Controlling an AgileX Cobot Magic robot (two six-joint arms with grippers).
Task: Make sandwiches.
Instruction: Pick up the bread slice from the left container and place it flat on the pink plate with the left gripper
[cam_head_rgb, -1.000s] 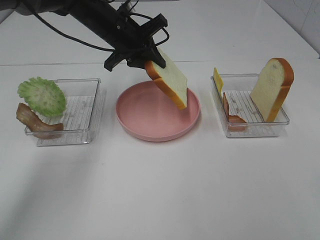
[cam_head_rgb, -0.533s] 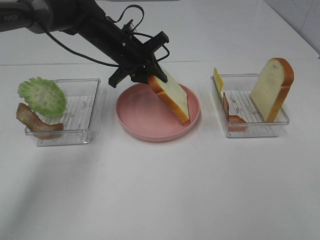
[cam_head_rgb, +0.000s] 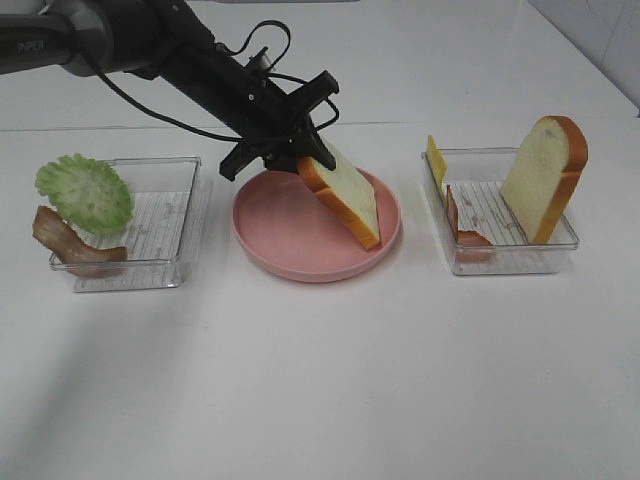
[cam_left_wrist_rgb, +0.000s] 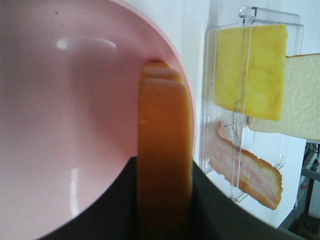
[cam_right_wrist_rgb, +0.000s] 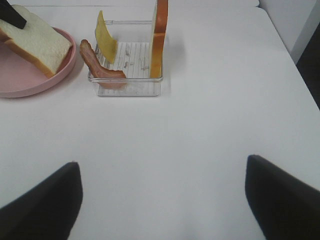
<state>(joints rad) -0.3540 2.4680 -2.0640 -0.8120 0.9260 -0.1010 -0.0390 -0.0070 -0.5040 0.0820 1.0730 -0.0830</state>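
Note:
My left gripper (cam_head_rgb: 300, 150) is shut on a white bread slice with orange-brown crust (cam_head_rgb: 345, 195) and holds it tilted, its lower corner resting on the round pink plate (cam_head_rgb: 280, 225). The left wrist view shows the crust edge (cam_left_wrist_rgb: 165, 150) between the jaws over the plate (cam_left_wrist_rgb: 60, 125). A second bread slice (cam_head_rgb: 545, 175) stands upright in the right tray with yellow cheese (cam_head_rgb: 436, 160) and bacon (cam_head_rgb: 465, 230). Green lettuce (cam_head_rgb: 85, 192) and another bacon strip (cam_head_rgb: 70, 245) lie at the left tray. My right gripper (cam_right_wrist_rgb: 162, 200) is open and empty above bare table.
Two clear plastic trays flank the plate: the left one (cam_head_rgb: 165, 215) and the right one (cam_head_rgb: 500, 255). The right wrist view shows the right tray (cam_right_wrist_rgb: 130, 85), cheese (cam_right_wrist_rgb: 106, 42), bacon (cam_right_wrist_rgb: 97, 65) and upright bread (cam_right_wrist_rgb: 160, 40). White tabletop lies in front.
My left gripper has lowered the bread slice from above the plate until its lower corner rests on the plate. Nothing else has moved.

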